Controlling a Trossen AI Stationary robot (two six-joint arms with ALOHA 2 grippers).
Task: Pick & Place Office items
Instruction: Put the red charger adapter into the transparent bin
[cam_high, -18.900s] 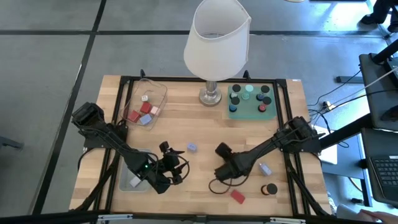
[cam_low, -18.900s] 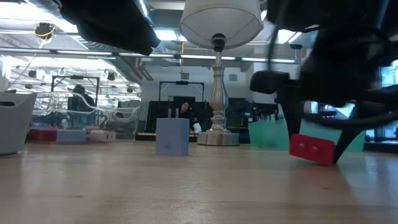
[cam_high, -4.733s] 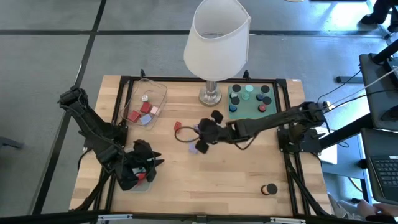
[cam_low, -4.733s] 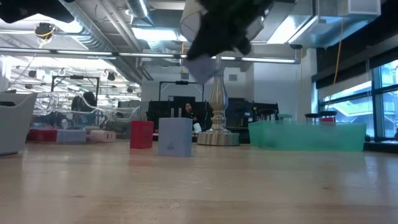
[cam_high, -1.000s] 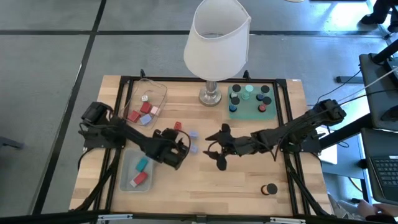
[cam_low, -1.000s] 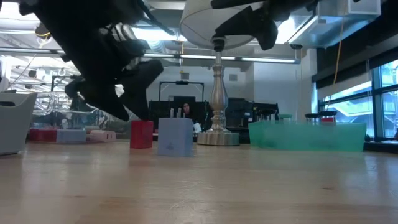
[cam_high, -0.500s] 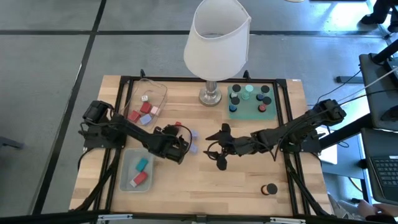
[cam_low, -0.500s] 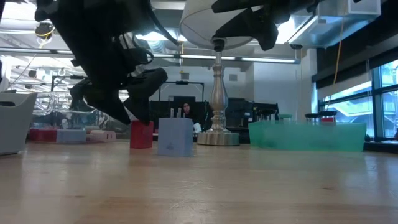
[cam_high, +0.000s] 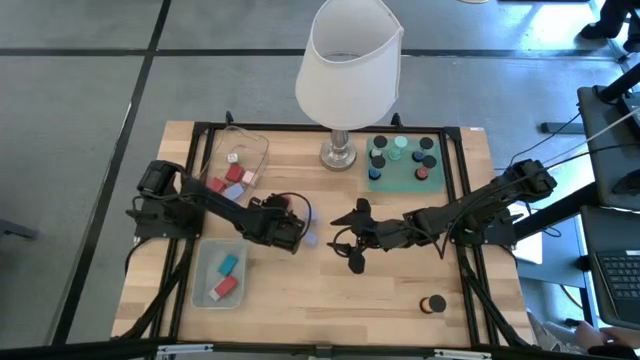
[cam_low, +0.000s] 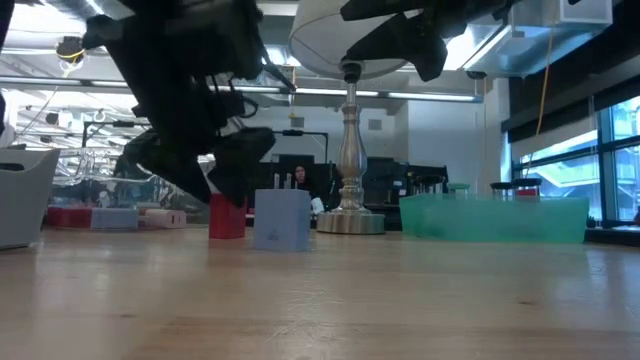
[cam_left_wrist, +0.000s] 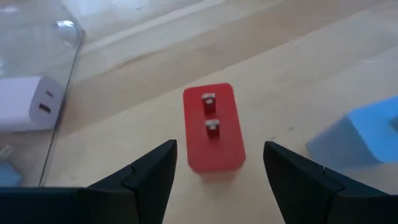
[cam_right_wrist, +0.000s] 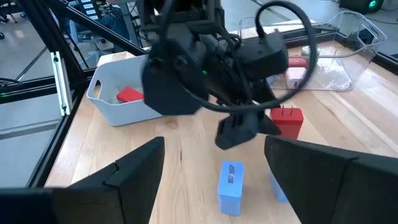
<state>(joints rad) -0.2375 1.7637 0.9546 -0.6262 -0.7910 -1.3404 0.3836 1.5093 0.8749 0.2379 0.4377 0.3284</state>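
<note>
A red block with two metal prongs (cam_left_wrist: 213, 127) stands on the wood beside the clear tray; it also shows in the low view (cam_low: 227, 216) and the right wrist view (cam_right_wrist: 288, 122). My left gripper (cam_left_wrist: 219, 148) is open just above it, one finger on each side, not touching. From above, the left gripper (cam_high: 289, 216) hides the block. A lavender block (cam_low: 280, 220) stands beside the red one, and the right wrist view shows it as a blue block (cam_right_wrist: 231, 179). My right gripper (cam_high: 351, 238) hovers open to the right of them, well above the table (cam_low: 400, 35).
The lamp (cam_high: 349, 70) stands at the far edge, centre. The clear tray (cam_high: 243, 150) holds red, pink and lavender pieces. The grey-blue bin (cam_high: 205, 287) holds a teal and a red piece. The green mat (cam_high: 402, 166) carries caps. A black cap (cam_high: 435, 303) lies near the right corner.
My left gripper has moved toward the table's far edge, coming down over the red block until its open fingers stand on either side of it. The red block has moved from the near right of the table to beside the lavender block.
</note>
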